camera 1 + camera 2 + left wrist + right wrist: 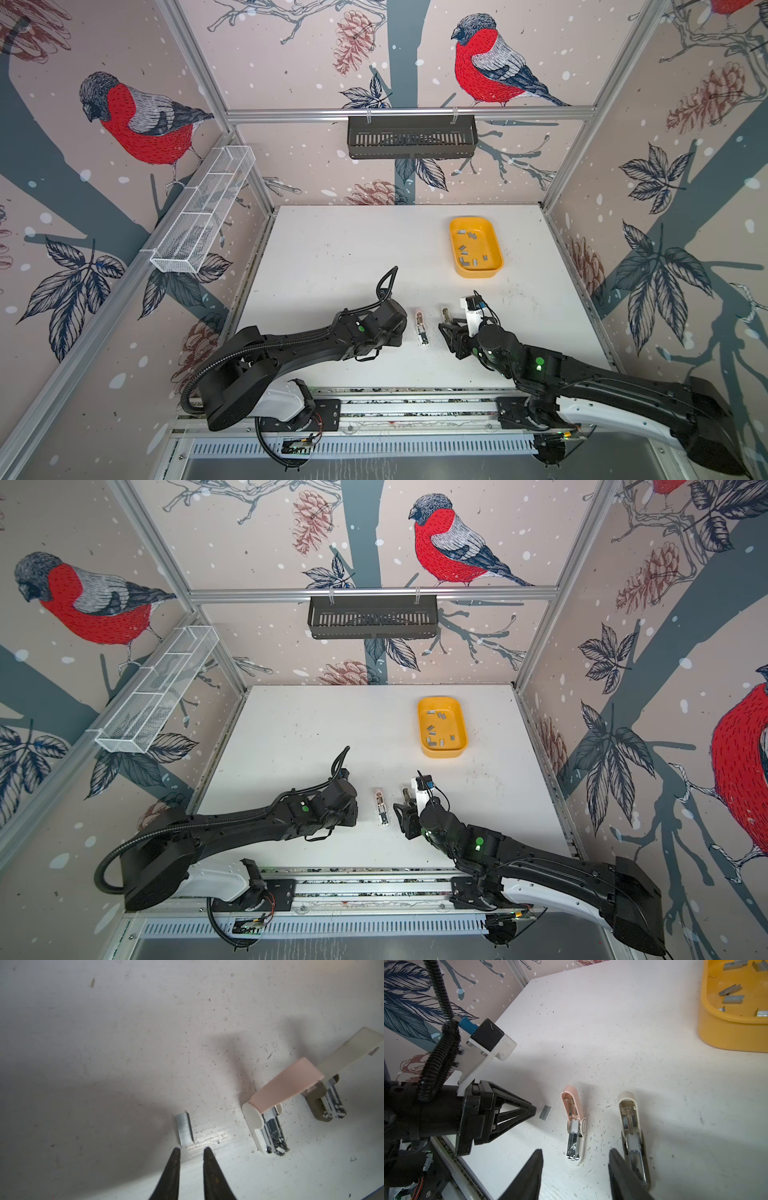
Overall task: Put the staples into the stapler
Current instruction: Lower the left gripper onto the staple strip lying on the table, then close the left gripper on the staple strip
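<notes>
Dark fingers (175, 1169) of the left gripper (192, 1149) stand a narrow gap apart with nothing between them. One staple strip (184, 1130) lies flat on the white table (104, 1043) right at their tips; whether they touch cannot be told. The right gripper (576, 1156) is spread much wider and grips nothing. The pink stapler (576, 1124), lid open, lies beyond its gap, and the beige stapler (629, 1109), also open, runs beside one finger, contact unclear. More staples (462, 249) sit in the yellow tray (478, 272), well apart from both grippers.
</notes>
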Motion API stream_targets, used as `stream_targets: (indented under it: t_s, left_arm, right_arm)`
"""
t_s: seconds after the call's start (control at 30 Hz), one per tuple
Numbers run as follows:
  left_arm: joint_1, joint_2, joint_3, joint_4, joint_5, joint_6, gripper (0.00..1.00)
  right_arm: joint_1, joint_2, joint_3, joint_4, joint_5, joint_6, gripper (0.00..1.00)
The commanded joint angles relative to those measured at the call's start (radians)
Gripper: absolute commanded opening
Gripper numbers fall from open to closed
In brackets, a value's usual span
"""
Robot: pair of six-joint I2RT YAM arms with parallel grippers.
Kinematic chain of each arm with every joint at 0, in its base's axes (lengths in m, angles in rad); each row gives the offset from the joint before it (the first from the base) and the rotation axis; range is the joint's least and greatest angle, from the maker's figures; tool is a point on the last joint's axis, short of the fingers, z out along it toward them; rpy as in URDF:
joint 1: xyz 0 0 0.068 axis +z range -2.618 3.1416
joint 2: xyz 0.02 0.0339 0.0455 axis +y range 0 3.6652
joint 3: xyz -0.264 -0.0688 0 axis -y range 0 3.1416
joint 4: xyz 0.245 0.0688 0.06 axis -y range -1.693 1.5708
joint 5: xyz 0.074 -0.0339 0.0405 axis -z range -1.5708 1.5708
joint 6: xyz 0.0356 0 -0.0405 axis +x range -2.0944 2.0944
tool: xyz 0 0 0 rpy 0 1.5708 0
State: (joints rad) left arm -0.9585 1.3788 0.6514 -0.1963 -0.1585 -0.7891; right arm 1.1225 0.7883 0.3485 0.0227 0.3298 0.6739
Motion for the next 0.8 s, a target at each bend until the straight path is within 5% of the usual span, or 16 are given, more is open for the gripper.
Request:
stream_targets:
  t_s: [0.0, 0.77]
  left_arm:
    - [-0.002, 0.016, 0.014, -0.03, -0.012, -0.032, 0.24]
    - [-0.002, 0.121, 0.055, -0.058, -0.016, -0.044, 0.22]
  right_arm:
    - [-0.009, 0.006, 0.007, 0.034, -0.017, -0.015, 0.52]
    - [-0.031, 0.001, -0.032, 0.045, -0.037, 0.004, 0.46]
